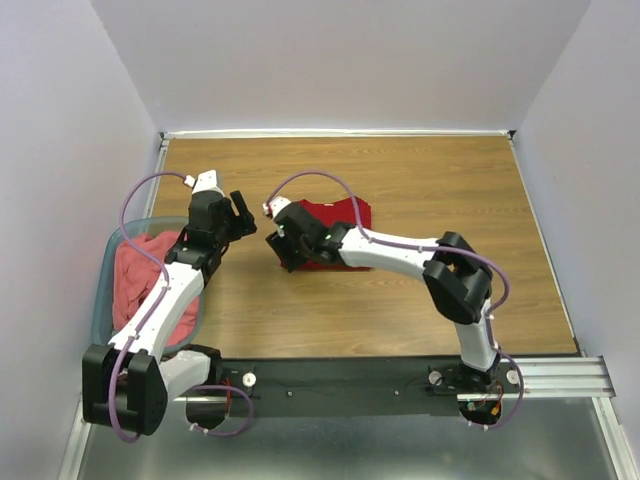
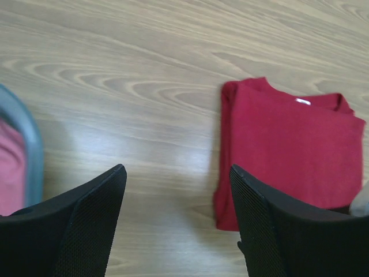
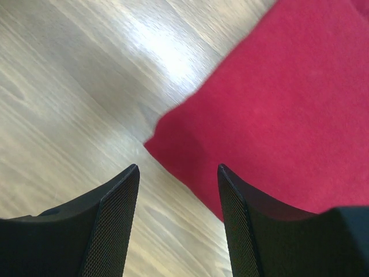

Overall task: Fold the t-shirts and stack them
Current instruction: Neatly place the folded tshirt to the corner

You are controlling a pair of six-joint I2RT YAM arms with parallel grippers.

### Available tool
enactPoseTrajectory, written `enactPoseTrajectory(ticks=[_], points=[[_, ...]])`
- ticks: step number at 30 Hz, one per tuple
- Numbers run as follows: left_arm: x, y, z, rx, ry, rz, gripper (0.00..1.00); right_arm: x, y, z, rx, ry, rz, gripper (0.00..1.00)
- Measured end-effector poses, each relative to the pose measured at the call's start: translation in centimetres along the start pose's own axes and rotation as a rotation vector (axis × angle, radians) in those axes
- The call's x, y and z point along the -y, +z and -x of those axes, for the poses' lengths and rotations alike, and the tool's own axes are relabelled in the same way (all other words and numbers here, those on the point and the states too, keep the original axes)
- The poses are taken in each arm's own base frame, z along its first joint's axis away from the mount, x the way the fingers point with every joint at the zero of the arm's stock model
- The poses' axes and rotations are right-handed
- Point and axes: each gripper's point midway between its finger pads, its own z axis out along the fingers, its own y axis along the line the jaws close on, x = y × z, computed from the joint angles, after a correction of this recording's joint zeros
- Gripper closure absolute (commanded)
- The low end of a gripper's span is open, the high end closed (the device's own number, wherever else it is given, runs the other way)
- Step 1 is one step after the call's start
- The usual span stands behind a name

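Pink shirt (image 1: pixel 140 265) sits in tub (image 1: pixel 101 290), left of left gripper (image 1: pixel 245 215) (wide, empty). Right gripper (image 1: pixel 278 245), wide & empty too, over red shirt (image 1: pixel 325 212). Left one's nearer.

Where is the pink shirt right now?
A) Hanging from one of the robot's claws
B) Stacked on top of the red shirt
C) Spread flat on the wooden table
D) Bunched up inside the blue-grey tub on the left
D: the pink shirt lies crumpled inside the tub, while the folded red shirt sits on the table with nothing on it.
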Motion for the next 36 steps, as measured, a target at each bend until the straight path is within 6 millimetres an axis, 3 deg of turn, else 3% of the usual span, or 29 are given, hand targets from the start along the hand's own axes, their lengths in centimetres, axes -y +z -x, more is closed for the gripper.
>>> enactPoseTrajectory(ticks=[9, 15, 19, 21, 29, 33, 36], points=[[-4.1, 0.2, 1.5, 0.022, -0.032, 0.08, 0.11, -2.2, 2.7, -1.1, -0.044, -0.157, -0.117, 0.5], [-4.1, 0.2, 1.5, 0.009, -0.046, 0.047, 0.09, -1.5, 4.6, -2.2, -0.076, -0.213, -0.198, 0.61], [-4.1, 0.4, 1.1, -0.002, -0.046, 0.032, 0.04, -0.9, 4.7, -2.3, -0.073, -0.229, -0.253, 0.78], [-4.2, 0.6, 0.8, -0.013, -0.047, 0.028, 0.02, -0.5, 4.7, -2.4, -0.074, -0.232, -0.277, 0.99], [-2.5, 1.8, -0.2, -0.062, -0.077, -0.076, 0.02, 0.1, 3.9, -3.1, -0.08, -0.21, -0.293, 1.0], [-1.1, 2.6, -1.7, -0.119, -0.108, -0.152, 0.02, 0.3, 2.2, -3.8, -0.084, -0.189, -0.256, 1.0], [0.0, 2.7, -4.5, -0.209, -0.148, -0.205, 0.02, 0.2, 0.6, -2.6, -0.027, -0.126, -0.214, 1.0]])
